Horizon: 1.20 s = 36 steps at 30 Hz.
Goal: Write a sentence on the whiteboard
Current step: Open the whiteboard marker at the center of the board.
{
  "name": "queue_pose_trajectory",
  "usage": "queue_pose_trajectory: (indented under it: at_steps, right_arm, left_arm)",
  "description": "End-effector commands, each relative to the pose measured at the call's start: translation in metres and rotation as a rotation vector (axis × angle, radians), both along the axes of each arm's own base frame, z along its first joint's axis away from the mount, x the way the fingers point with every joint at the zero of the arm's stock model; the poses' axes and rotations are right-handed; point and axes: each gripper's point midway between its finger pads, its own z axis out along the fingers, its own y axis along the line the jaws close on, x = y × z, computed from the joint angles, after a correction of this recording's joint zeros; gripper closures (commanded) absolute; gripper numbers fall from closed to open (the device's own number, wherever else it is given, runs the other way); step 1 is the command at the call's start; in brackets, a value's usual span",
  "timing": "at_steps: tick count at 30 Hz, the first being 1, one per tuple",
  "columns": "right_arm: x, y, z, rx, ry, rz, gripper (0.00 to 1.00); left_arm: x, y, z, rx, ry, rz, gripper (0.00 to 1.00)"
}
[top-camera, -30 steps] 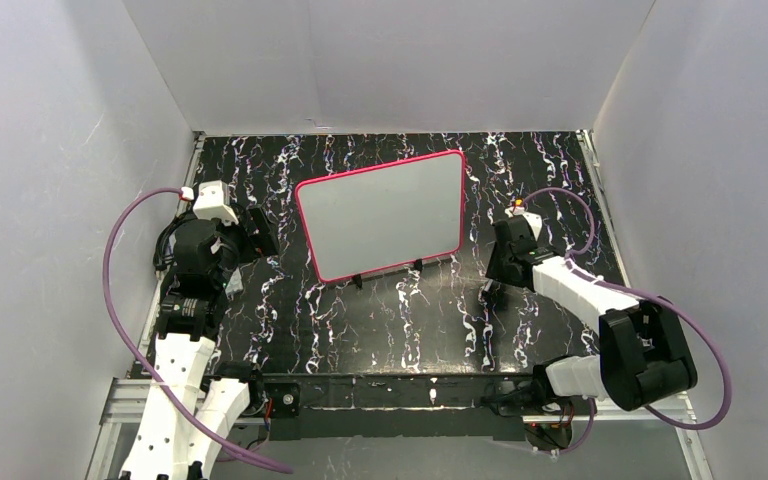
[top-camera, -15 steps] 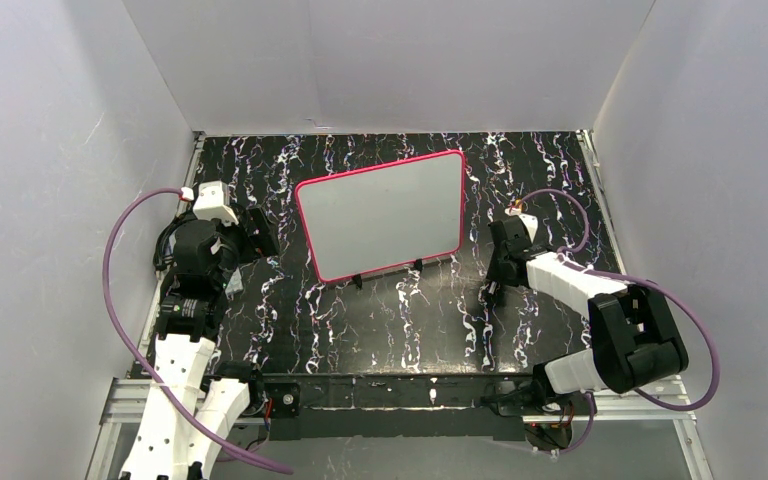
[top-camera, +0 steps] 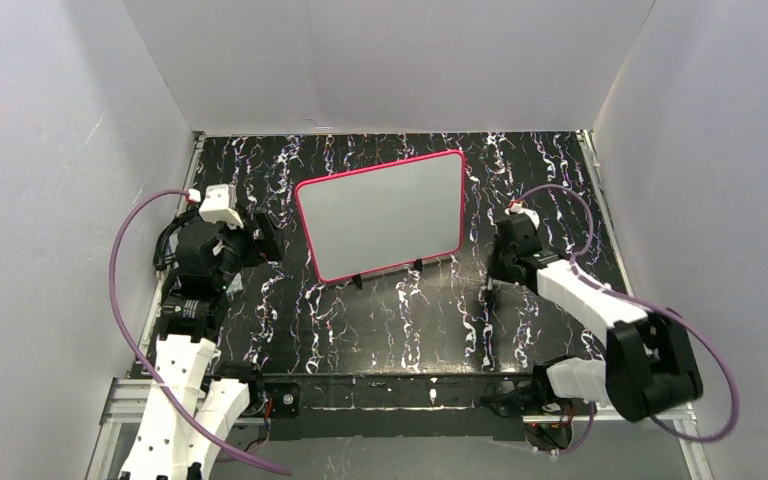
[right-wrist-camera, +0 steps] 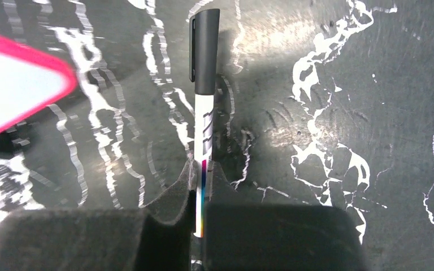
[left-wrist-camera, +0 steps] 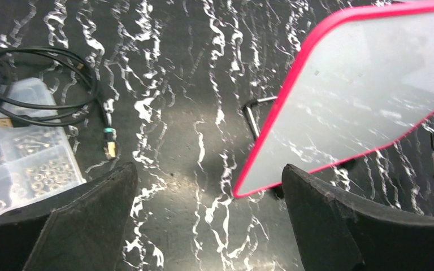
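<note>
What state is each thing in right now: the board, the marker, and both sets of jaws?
whiteboard: propped on its feet, surface blank, no writing.
marker: cap on, gripped by its barrel.
left gripper: jaws wide open, holding nothing.
right gripper: jaws shut on the marker.
cable: loosely coiled, partly over the clear parts box.

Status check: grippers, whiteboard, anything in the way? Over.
Right gripper shut on capped marker. Left gripper open, empty, left of whiteboard. Whiteboard blank, nothing written yet. Parts box and cable far left, clear of the board.
</note>
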Motion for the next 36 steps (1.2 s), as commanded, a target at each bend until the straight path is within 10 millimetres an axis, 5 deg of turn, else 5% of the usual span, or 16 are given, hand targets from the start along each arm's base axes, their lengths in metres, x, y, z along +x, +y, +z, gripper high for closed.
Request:
queue_pose_trajectory:
  at_steps: [1, 8, 11, 17, 23, 36]
  right_arm:
    - [-0.001, 0.015, 0.053, 0.099, -0.145, 0.096, 0.99]
    - [-0.018, 0.057, 0.179, 0.318, -0.494, 0.374, 0.99]
    - [-0.033, 0.087, 0.212, 0.428, -0.543, 0.516, 0.99]
    - [-0.068, 0.149, 0.228, 0.449, -0.569, 0.731, 0.99]
    - [-0.103, 0.200, 0.219, 0.459, -0.543, 0.882, 0.99]
    - [-0.126, 0.243, 0.222, 0.471, -0.544, 0.986, 0.99]
  left_arm:
    - [-0.016, -0.029, 0.012, -0.098, 0.026, -0.135, 0.05]
    - [-0.045, -0.088, 0.056, -0.322, 0.088, -0.358, 0.11]
    - [-0.054, -0.115, 0.064, -0.373, 0.124, -0.442, 0.11]
    - [-0.068, -0.148, 0.085, -0.549, 0.100, -0.537, 0.11]
    - [-0.074, -0.174, 0.082, -0.721, 0.132, -0.602, 0.10]
    - [-0.071, -0.199, 0.031, -0.740, 0.283, -0.577, 0.15]
